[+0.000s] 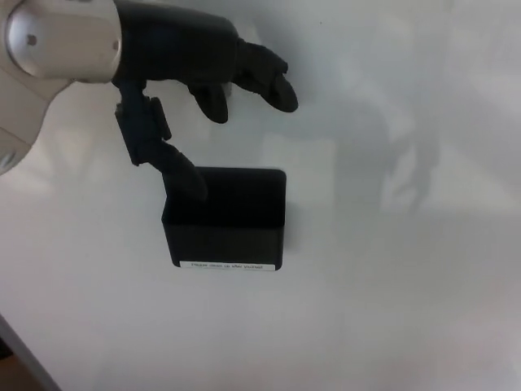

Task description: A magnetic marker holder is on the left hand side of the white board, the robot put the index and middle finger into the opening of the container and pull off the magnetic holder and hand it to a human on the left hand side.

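Reaching in from the upper left, the left hand was above the magnetic marker holder and held nothing. Its fingers were spread apart: the two thick fingers pointed to the right, above the holder and clear of it, while the thumb hung down and its tip was at the upper left corner of the holder, at the edge of the opening. Whether the thumb touched the rim could not be told from this view.

The holder was a black box with its opening at the top and a small white label along its lower edge. It sat flat on the whiteboard, on the left part of the view, and it seemed not yet pulled off.

The hand was probably placed so because the fingers must go into the opening from above, to hook the front wall and pull against the magnet. In my judgement the reaching step was not finished, as the two fingers were outside the opening. They needed to come lower and curl into it.

No right hand was visible, and no person was seen.
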{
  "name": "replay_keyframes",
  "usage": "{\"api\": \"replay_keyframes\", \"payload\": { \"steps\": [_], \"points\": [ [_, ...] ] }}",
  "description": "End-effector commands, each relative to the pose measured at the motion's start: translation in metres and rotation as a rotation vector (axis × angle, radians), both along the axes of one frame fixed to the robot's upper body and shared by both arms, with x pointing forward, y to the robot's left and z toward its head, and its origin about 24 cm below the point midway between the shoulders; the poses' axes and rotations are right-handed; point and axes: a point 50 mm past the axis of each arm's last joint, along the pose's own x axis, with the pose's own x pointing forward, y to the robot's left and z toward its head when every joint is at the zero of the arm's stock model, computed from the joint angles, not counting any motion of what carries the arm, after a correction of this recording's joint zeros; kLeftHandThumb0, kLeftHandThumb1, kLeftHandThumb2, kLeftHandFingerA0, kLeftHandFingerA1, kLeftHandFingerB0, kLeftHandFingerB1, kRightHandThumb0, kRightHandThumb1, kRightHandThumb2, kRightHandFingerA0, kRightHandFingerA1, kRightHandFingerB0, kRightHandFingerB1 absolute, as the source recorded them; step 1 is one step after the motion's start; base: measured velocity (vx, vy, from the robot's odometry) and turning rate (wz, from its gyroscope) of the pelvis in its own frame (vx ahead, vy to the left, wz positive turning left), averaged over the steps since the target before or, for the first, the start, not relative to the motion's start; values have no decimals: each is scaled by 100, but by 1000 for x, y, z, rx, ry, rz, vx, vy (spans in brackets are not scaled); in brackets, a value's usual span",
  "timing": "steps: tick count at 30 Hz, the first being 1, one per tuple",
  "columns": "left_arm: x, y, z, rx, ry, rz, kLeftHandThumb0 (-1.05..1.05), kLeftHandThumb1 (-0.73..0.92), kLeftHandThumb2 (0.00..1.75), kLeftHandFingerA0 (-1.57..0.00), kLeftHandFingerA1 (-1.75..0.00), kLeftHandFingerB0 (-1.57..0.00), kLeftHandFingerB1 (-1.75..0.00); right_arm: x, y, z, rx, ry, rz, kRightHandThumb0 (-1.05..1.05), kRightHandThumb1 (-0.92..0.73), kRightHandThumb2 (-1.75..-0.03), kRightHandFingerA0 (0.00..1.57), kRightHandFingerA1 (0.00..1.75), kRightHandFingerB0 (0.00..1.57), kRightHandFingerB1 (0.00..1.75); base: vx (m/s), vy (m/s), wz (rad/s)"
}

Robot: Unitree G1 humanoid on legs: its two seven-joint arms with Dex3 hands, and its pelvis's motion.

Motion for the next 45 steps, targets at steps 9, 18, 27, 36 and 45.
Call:
{"api": "replay_keyframes", "payload": {
  "steps": [9,18,27,36,45],
  "points": [
    [2,21,-13,108,706,173,-68,43,54,-56,-42,-38,-33,36,4,10,10,-188,51,-64,-81,-64,62,41,18,28,0,0,0],
    [8,17,-24,84,766,208,-80,38,65,-50,-44,-21,-33,36,4,10,15,-189,51,-63,-76,-66,62,41,18,28,0,0,0],
    [18,5,-49,20,900,227,-78,42,79,-22,-45,-6,-19,36,5,10,18,-192,45,-63,-81,-64,61,41,19,29,0,0,0],
    [21,-3,-69,26,909,267,-71,35,78,-29,-50,-5,-9,38,5,11,22,-198,46,-65,-75,-66,61,42,19,29,0,0,0],
    [26,3,-82,37,899,287,-71,37,80,-24,-50,-2,-4,39,6,11,14,-203,49,-63,-76,-66,60,41,17,28,0,0,0]
  ]
}}
